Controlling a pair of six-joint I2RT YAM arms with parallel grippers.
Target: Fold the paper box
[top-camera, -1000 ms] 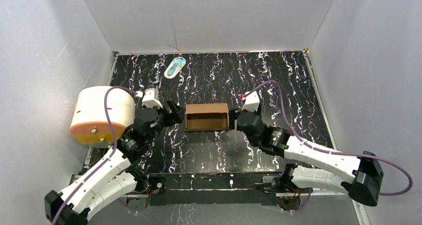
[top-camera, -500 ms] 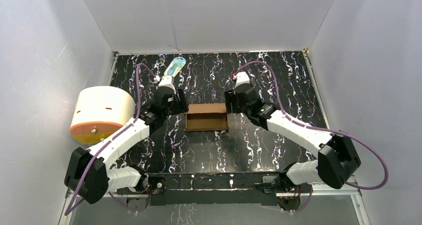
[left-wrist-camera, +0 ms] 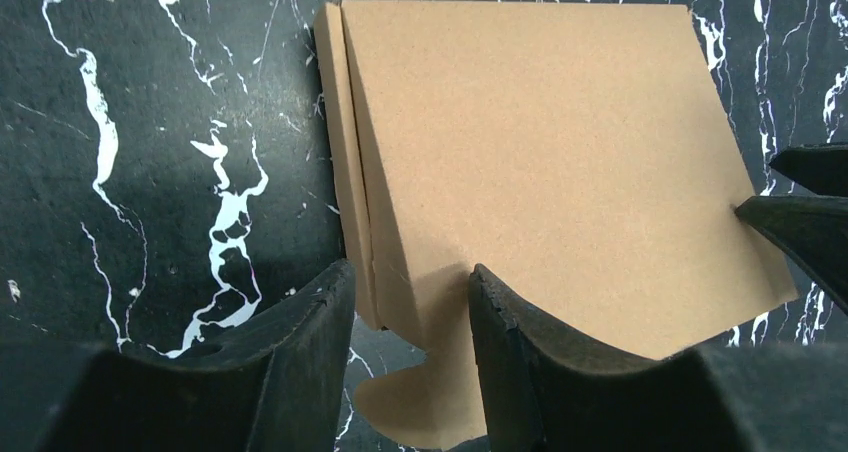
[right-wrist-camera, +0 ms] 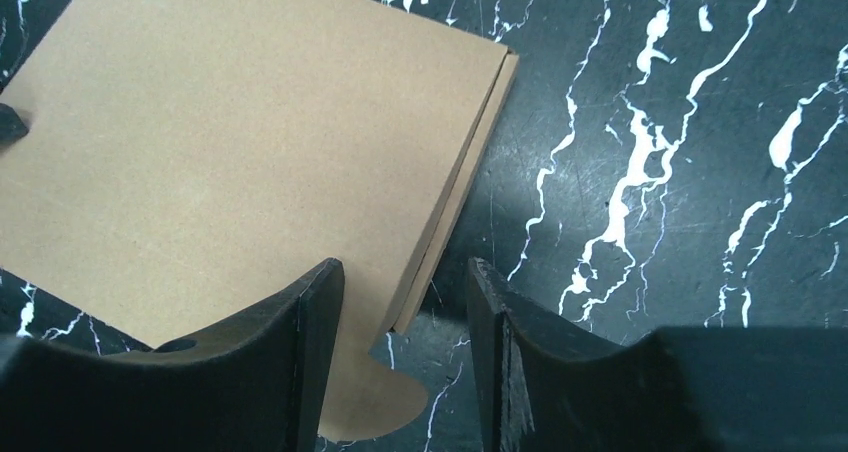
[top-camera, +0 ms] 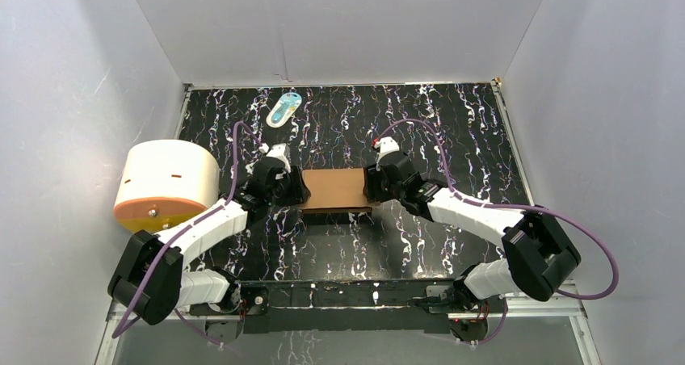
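The paper box (top-camera: 338, 189) is a shallow brown cardboard box at the table's middle, with its lid folded over the top but its front edge still raised. My left gripper (top-camera: 297, 189) is at its left end and my right gripper (top-camera: 370, 186) at its right end. In the left wrist view the left gripper (left-wrist-camera: 410, 302) is open and straddles the box's (left-wrist-camera: 540, 142) near corner, where a rounded lid tab (left-wrist-camera: 430, 412) sticks out. In the right wrist view the right gripper (right-wrist-camera: 405, 282) is open astride the box's (right-wrist-camera: 230, 142) side wall, with a tab (right-wrist-camera: 385, 402) below and a gap at the outer finger (right-wrist-camera: 500, 362).
A white-and-orange cylinder (top-camera: 165, 183) stands at the table's left edge, close to my left arm. A small teal-white packet (top-camera: 283, 108) lies near the back wall. White walls close in three sides. The right gripper's fingertip (left-wrist-camera: 800, 222) shows in the left wrist view.
The box stood open a second ago and its lid now is nearly closed, its front edge still raised. Both grippers swung to the back corners, then came down at the ends, their jaws narrowing.
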